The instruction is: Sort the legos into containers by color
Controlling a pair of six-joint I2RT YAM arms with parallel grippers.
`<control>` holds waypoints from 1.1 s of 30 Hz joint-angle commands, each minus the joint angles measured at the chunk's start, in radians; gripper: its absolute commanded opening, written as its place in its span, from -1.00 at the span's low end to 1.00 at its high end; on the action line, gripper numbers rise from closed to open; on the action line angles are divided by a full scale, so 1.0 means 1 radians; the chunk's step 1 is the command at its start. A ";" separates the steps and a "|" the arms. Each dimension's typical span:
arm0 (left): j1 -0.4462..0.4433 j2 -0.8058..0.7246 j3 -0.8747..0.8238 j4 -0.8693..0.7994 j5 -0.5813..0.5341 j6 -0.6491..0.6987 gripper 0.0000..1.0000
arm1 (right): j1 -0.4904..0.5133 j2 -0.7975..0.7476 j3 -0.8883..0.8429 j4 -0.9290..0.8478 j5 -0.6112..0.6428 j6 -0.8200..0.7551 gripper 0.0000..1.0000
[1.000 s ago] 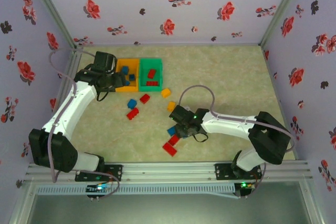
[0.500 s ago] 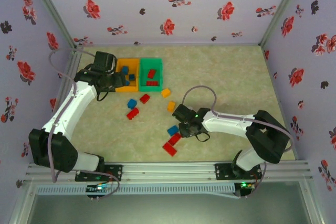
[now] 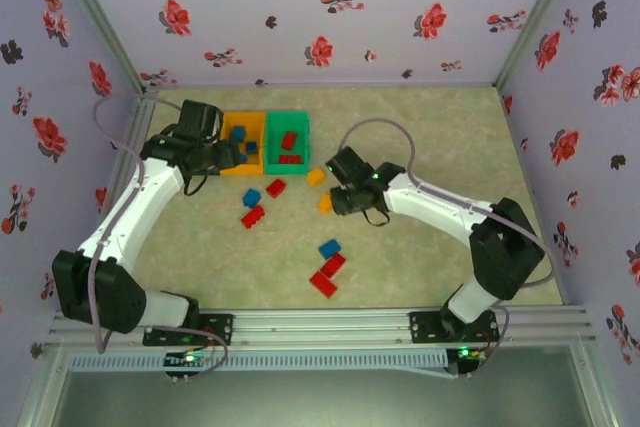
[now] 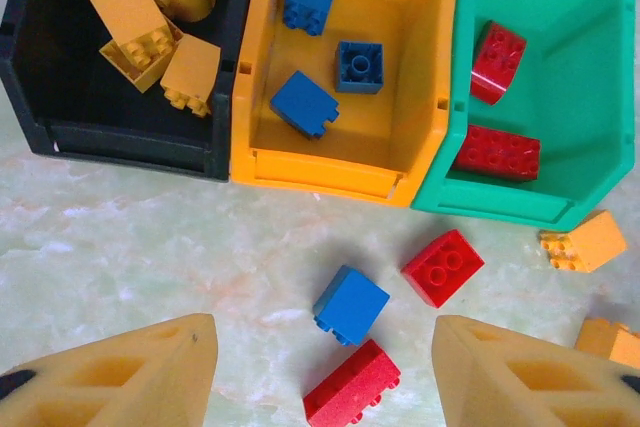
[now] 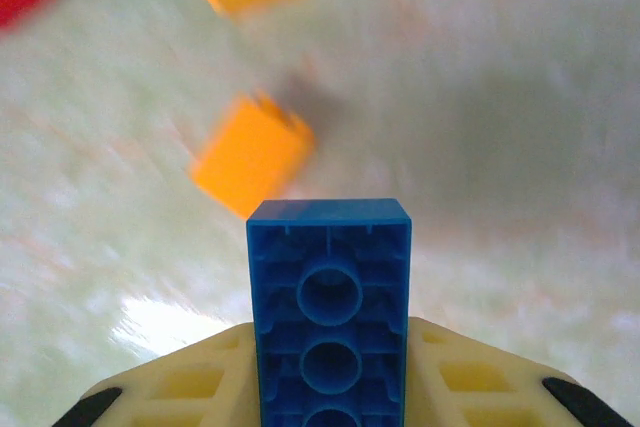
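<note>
Right wrist view: right claw [image 5: 330, 392] grasping a blue brick [image 5: 329, 277]. Left wrist view: left claw [image 4: 325, 372] released, bins [image 4: 320, 173] beyond.

My right gripper [image 3: 335, 199] snaps closed on a long blue brick [image 5: 329, 297] and comes up off the near cluster, uncovering the two red bricks [image 3: 333, 264] there. The arm swings far and left, and now it hangs right over an orange brick [image 5: 252, 154], just short of the green bin [image 3: 305, 127].
</note>
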 commanded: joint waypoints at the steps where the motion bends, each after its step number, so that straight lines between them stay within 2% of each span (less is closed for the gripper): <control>1: -0.004 -0.038 -0.019 -0.011 -0.017 -0.015 0.19 | -0.009 0.085 0.141 0.072 -0.036 -0.072 -0.34; 9: -0.007 -0.040 -0.068 0.012 -0.024 -0.033 0.18 | -0.009 0.328 0.418 0.346 -0.141 -0.105 -0.37; 13: -0.011 -0.051 -0.074 0.003 -0.031 -0.037 0.17 | -0.009 0.451 0.551 0.438 -0.151 -0.121 -0.37; 19: -0.013 -0.061 -0.061 -0.021 -0.035 -0.037 0.17 | -0.009 0.637 0.774 0.483 -0.213 -0.096 -0.40; 25: -0.016 -0.053 -0.032 -0.041 -0.036 -0.028 0.18 | -0.010 0.829 1.034 0.433 -0.246 -0.061 -0.38; 29: -0.020 -0.054 -0.018 -0.061 -0.038 -0.019 0.19 | -0.020 0.924 1.175 0.395 -0.248 -0.041 -0.15; 33: -0.021 -0.063 -0.017 -0.072 -0.045 -0.016 0.26 | -0.039 0.961 1.258 0.360 -0.287 -0.011 0.17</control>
